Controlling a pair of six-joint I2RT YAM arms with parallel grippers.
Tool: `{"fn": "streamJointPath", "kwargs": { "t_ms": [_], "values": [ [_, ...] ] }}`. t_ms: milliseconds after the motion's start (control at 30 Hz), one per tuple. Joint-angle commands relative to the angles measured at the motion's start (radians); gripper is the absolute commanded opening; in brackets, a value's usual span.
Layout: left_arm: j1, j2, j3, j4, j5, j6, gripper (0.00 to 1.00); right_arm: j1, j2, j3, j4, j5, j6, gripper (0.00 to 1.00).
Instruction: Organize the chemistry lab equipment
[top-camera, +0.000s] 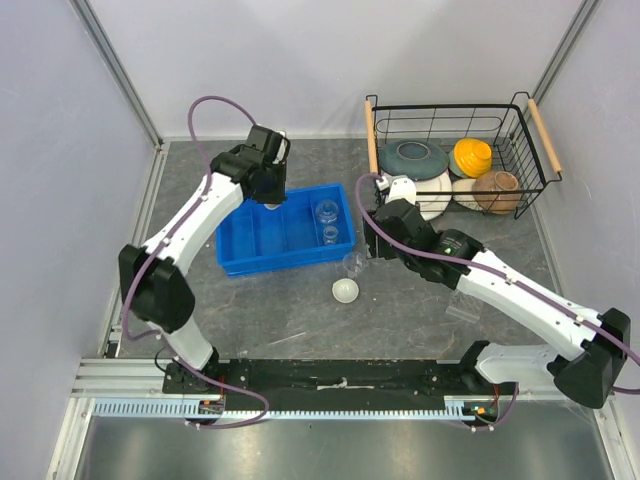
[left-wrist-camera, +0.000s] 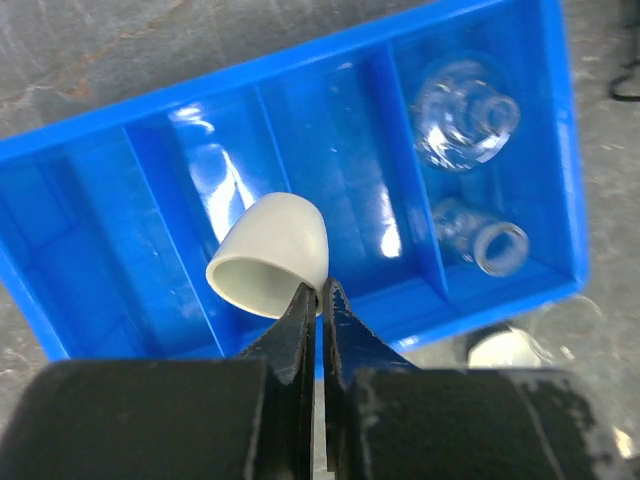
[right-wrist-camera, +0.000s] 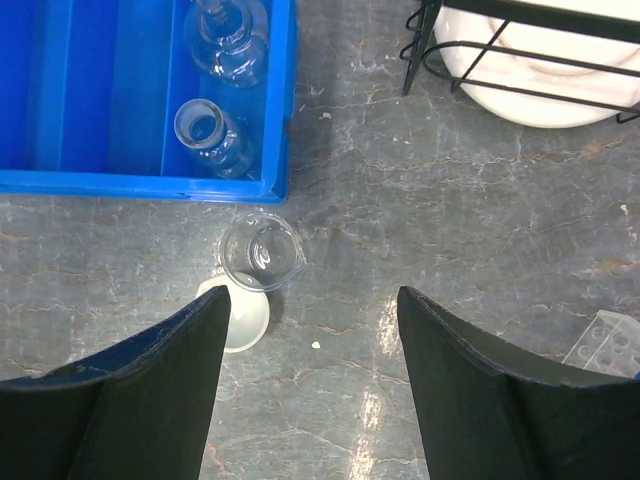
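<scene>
The left gripper (left-wrist-camera: 320, 292) is pinching the rim of the tiny white cup (left-wrist-camera: 275, 250) over the middle compartment of the blue tray (left-wrist-camera: 90, 230). The cup is tilting, its mouth facing lower left in the left wrist view. The right gripper (right-wrist-camera: 312, 300) is hanging wide open and empty beside 1 upright beaker (right-wrist-camera: 260, 252), which is touching the white round dish (right-wrist-camera: 245, 322).

There are one blue tray (top-camera: 280, 265), two clear glass flasks (left-wrist-camera: 462, 110), one glass beaker (right-wrist-camera: 260, 252), one white round dish (top-camera: 345, 291), one small white cup (left-wrist-camera: 272, 255), one clear tube rack (right-wrist-camera: 610, 345), one wire basket (top-camera: 520, 110), and five ceramic bowls or plates (top-camera: 413, 157): blue-grey, two white, yellow, brown.
</scene>
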Motion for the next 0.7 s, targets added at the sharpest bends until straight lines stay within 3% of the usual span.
{"fn": "streamJointPath", "kwargs": {
  "t_ms": [0, 100, 367, 667],
  "values": [
    [-0.014, 0.111, 0.109, -0.027, -0.145, 0.081, 0.02, -0.004, 0.025, -0.02, 0.065, -0.04, -0.01, 0.75],
    [-0.036, 0.162, 0.154, -0.033, -0.202, 0.099, 0.02, -0.004, 0.053, -0.024, 0.079, -0.066, -0.011, 0.74],
    [-0.07, 0.306, 0.186, 0.018, -0.107, 0.098, 0.02, -0.004, 0.079, -0.044, 0.098, -0.107, -0.006, 0.73],
    [-0.094, 0.473, 0.327, -0.019, -0.067, 0.099, 0.02, -0.002, 0.059, -0.077, 0.092, -0.109, -0.008, 0.73]
  ]
}}
